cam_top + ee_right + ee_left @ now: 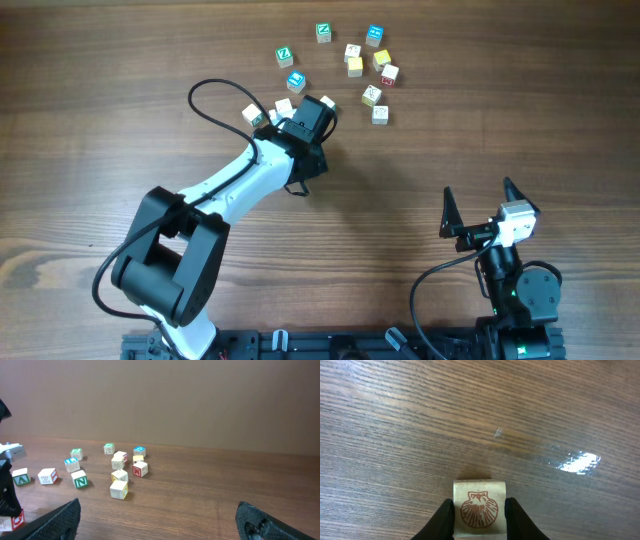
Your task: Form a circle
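Observation:
Several small letter blocks (355,67) lie loosely scattered at the far middle of the table, and no circle of blocks shows in any view. My left gripper (318,108) is among their near-left members, shut on a cream block with a red shell picture (480,509). The black fingers (443,520) press both its sides, just above the wood. The wrist hides most of that block from overhead. Far back at the near right, my right gripper (480,203) stands wide open and empty. In its own view the right gripper (157,525) faces the blocks (119,490).
A green Z block (284,56), a blue block (296,81) and two white ones (252,115) lie beyond the left gripper. Its black cable (215,95) loops over the table. Bare wood stretches between the two arms.

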